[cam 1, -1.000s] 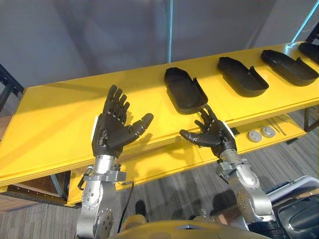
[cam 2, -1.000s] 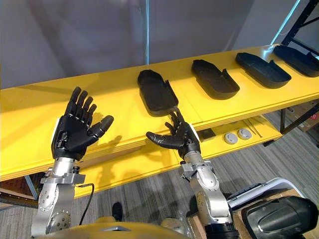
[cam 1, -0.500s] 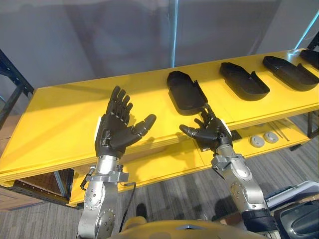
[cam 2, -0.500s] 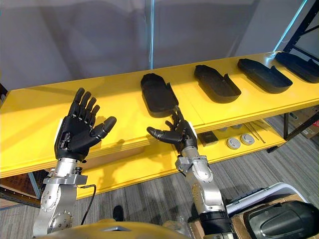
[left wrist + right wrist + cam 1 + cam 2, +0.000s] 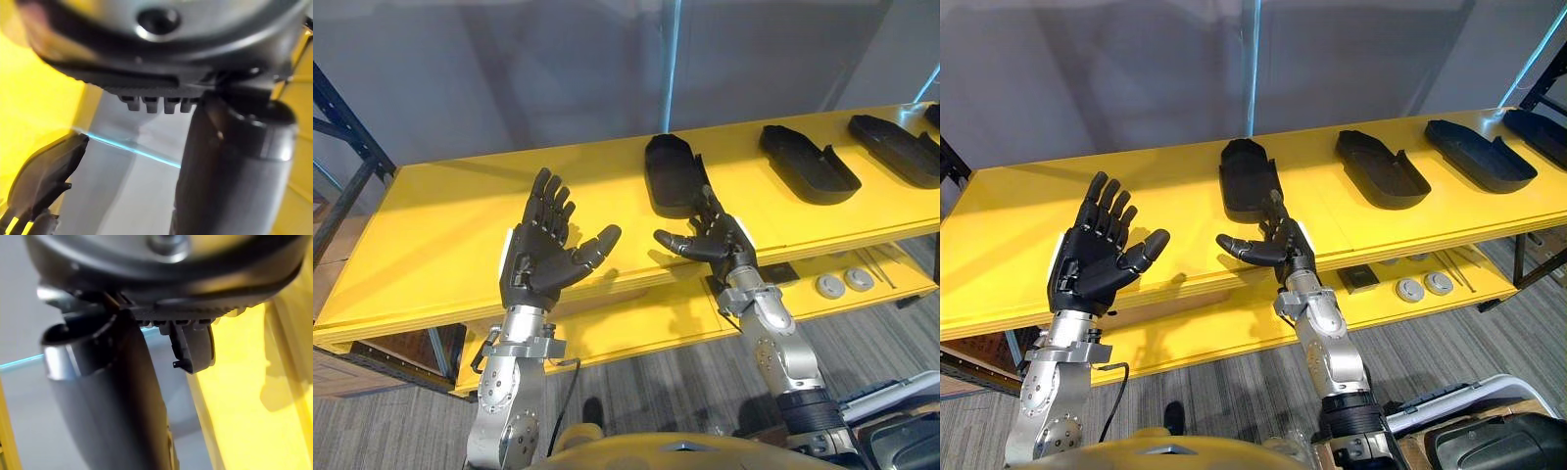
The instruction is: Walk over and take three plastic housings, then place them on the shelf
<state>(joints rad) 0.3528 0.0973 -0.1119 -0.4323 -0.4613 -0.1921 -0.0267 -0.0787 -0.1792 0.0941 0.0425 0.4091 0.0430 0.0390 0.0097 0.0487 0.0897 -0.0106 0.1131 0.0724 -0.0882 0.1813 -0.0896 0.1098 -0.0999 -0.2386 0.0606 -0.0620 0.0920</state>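
Note:
Several black plastic housings lie in a row on the yellow table (image 5: 431,225): the nearest (image 5: 671,171), a second (image 5: 808,162) and a third (image 5: 899,147) further right. My right hand (image 5: 713,240) is open, palm inward with the thumb pointing left. Its fingertips (image 5: 1276,208) come up to the near end of the nearest housing (image 5: 1249,176); I cannot tell whether they touch it. My left hand (image 5: 540,262) is raised over the table's front edge, to the left of that housing. It is open and holds nothing.
A lower yellow shelf (image 5: 636,328) runs under the tabletop and carries two round grey parts (image 5: 829,286) at the right. A dark rack post (image 5: 342,127) stands at the far left, and a grey wall rises behind the table.
The camera has shifted, so the table sits further right. My right hand has risen and gone forward, up to the nearest housing's near end. The left hand has stayed raised and open.

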